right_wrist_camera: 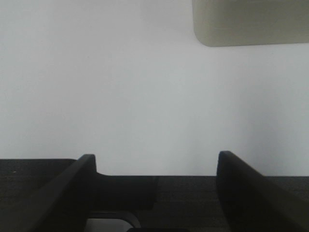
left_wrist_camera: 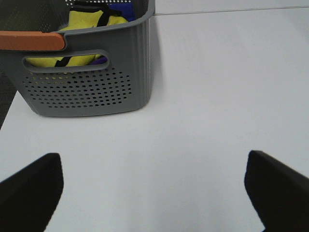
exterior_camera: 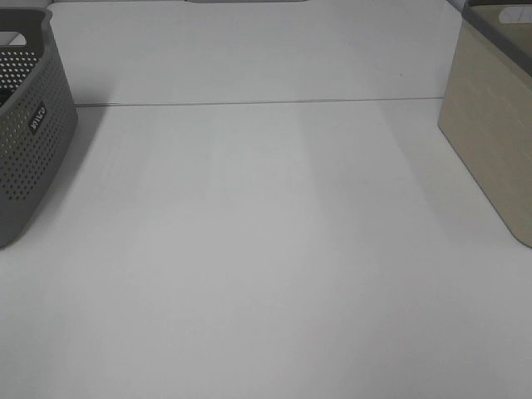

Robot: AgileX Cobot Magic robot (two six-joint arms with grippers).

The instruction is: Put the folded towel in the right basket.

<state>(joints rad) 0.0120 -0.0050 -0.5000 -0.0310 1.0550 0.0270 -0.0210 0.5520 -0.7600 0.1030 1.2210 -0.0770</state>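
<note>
No folded towel lies on the white table (exterior_camera: 266, 249). The right basket (exterior_camera: 495, 125) is beige and stands at the table's right edge; it also shows in the right wrist view (right_wrist_camera: 248, 21). The left basket (left_wrist_camera: 91, 82) is grey and perforated, and holds yellow fabric (left_wrist_camera: 89, 21) with black straps and something blue (left_wrist_camera: 126, 8); I cannot tell if this is the towel. My left gripper (left_wrist_camera: 152, 162) is open and empty above the table, short of the grey basket. My right gripper (right_wrist_camera: 155, 155) is open and empty, apart from the beige basket. Neither gripper shows in the exterior view.
The grey basket (exterior_camera: 29, 125) stands at the table's left edge and has an orange handle (left_wrist_camera: 31, 40). A seam (exterior_camera: 249, 103) runs across the table at the back. White tabletop lies between the two baskets.
</note>
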